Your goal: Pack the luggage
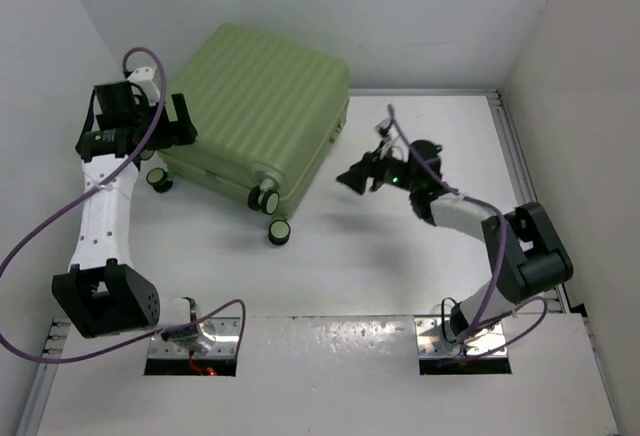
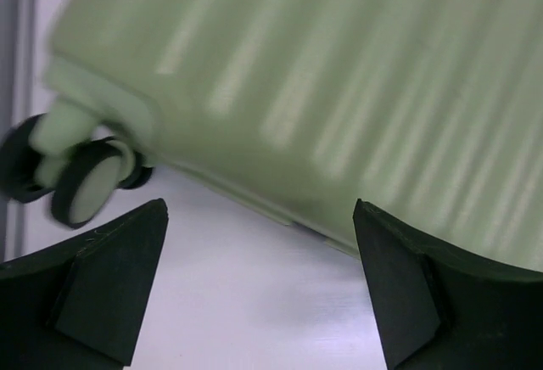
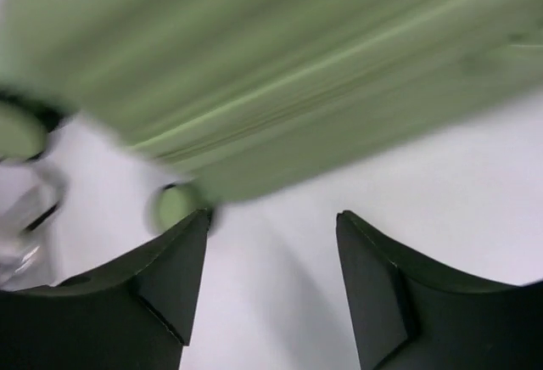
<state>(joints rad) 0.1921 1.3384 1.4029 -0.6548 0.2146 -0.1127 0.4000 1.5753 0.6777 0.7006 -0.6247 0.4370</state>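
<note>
Left jaws wide, right jaws parted, both empty; green luggage (image 1: pixel 258 106) between them.

A white table (image 1: pixel 370 266) is sitting under soft, even light, with only faint shadows falling on it. 3 plain white walls are closing it in: a left wall (image 1: pixel 40 46), a back wall (image 1: pixel 380 6) and a right wall (image 1: pixel 590 86). A metal rail (image 1: pixel 512 146) is running along the table's right edge, and a scuffed white board (image 1: pixel 330 376) is covering its near edge.
</note>
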